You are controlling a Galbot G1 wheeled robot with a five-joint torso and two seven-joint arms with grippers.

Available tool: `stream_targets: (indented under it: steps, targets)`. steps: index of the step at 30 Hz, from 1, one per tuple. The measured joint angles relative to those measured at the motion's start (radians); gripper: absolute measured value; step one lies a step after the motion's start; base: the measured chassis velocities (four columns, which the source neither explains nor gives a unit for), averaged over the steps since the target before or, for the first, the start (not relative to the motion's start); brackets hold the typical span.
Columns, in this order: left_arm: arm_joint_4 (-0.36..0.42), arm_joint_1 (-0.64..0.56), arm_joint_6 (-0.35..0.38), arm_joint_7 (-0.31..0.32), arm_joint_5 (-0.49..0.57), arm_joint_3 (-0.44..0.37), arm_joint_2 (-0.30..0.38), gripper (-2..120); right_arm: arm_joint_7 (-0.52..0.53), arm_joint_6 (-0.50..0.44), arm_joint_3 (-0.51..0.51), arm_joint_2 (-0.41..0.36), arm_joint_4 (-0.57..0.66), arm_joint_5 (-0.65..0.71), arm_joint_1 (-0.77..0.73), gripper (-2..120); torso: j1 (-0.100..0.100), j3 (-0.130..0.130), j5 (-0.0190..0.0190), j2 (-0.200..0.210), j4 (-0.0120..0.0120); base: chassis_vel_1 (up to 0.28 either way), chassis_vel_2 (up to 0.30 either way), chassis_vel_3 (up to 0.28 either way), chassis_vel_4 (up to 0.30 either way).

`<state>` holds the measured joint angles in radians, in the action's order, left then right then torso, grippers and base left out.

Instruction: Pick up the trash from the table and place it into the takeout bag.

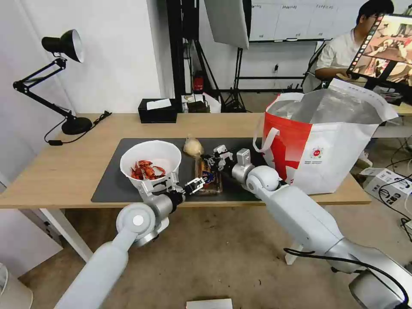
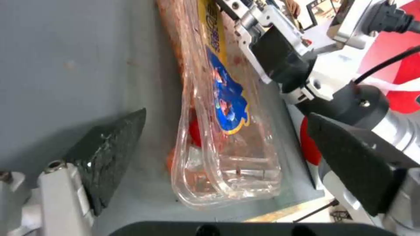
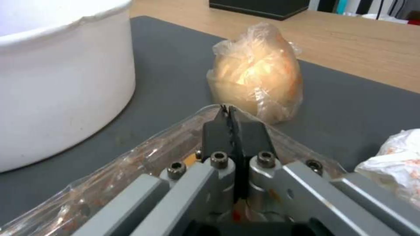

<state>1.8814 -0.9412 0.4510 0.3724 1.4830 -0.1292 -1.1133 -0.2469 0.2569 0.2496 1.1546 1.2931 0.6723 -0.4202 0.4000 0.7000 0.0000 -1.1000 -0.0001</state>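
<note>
The clear plastic double tray (image 1: pixel 209 177) with red food scraps lies on the dark mat (image 1: pixel 109 186) of the table (image 1: pixel 64 171). My right gripper (image 1: pixel 213 162) is shut on its far rim, fingers (image 3: pixel 227 124) pinched together on the plastic (image 3: pixel 131 164). My left gripper (image 1: pixel 195 185) is open at the near end, its fingers (image 2: pixel 109 154) either side of the tray (image 2: pixel 227 154). The white bowl (image 1: pixel 150 161) of red shells stands to the left. The knotted beige bag (image 1: pixel 193 146) sits just behind the tray. A crumpled tissue (image 3: pixel 393 164) lies beside it. The takeout bag (image 1: pixel 326 141) stands open on the right.
A black tissue box (image 1: pixel 158 110) sits at the table's back edge, and a black desk lamp (image 1: pixel 64 47) stands at the back left. The tray's near end is close to the mat's front edge (image 2: pixel 280 209).
</note>
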Motion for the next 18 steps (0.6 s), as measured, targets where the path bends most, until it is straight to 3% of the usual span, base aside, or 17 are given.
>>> stream_targets:
  steps: [9,10,15,18]
  targets:
    - [-0.005,0.001,-0.005,0.003,-0.001,0.006,0.000,72,0.001,-0.001,0.000,0.000,0.000,0.000,0.001,0,0.000,0.000,0.0000,0.000,0.0000,0.000,0.000,0.000,0.000]
    - [-0.005,0.000,-0.006,0.003,-0.002,0.006,0.000,62,0.002,-0.001,0.001,0.000,0.000,0.000,0.002,0,0.000,0.000,0.0000,0.000,0.0000,0.000,0.000,0.000,0.000]
    - [-0.005,-0.001,-0.009,0.004,-0.004,0.006,0.002,49,0.002,-0.001,0.002,-0.001,0.001,-0.001,0.002,0,0.000,0.000,0.0000,0.000,0.0000,0.000,0.000,0.000,0.000]
    - [-0.005,-0.003,-0.011,0.004,-0.008,0.006,0.003,34,0.003,-0.002,0.003,-0.001,0.002,-0.002,0.001,0,0.000,0.000,0.0000,0.000,0.0000,0.000,0.000,0.000,0.000]
